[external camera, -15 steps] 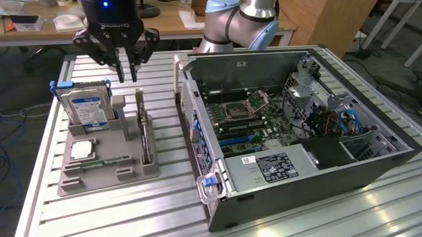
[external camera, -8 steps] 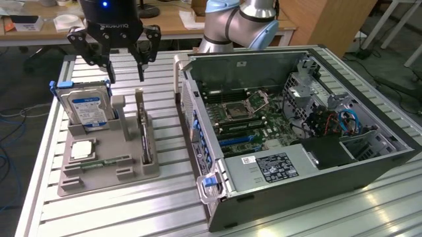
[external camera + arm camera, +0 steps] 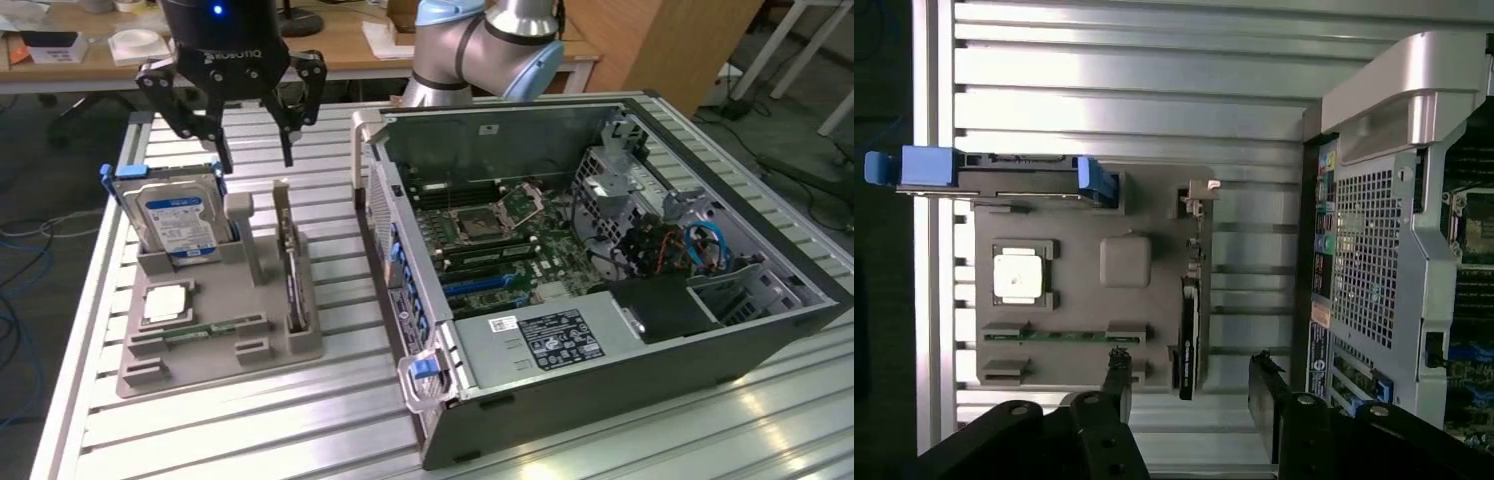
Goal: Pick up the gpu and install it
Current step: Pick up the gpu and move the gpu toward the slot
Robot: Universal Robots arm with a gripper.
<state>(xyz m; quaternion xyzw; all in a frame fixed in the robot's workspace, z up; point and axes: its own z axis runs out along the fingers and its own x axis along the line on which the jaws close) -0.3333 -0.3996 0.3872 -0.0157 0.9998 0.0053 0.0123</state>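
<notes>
One gripper (image 3: 254, 152) (image 3: 1191, 363) hangs with its two fingers spread open and nothing between them, just above one gpu (image 3: 283, 250) (image 3: 1189, 330). The gpu stands upright on its long edge in a slot of one grey holder (image 3: 227, 352) (image 3: 1079, 225), untouched; in the wrist view the fingertips lie to either side of the card's near end.

The same holder carries one hard drive (image 3: 174, 215) (image 3: 1004, 178) with a blue label, standing upright, one square processor chip (image 3: 167, 300) (image 3: 1017, 277) lying flat, and one narrow green memory stick (image 3: 214, 327) (image 3: 1064, 335) set on edge.

One computer case (image 3: 601, 260) (image 3: 1374, 250) lies open on its side at the exterior view's right of the holder, its board exposed.

Holder and case rest on one table (image 3: 200, 430) (image 3: 1104, 90) of ribbed aluminium slats. One robot arm (image 3: 481, 45) rises behind the case. Beyond the table stands a wooden desk (image 3: 334, 55) with small items on it.
</notes>
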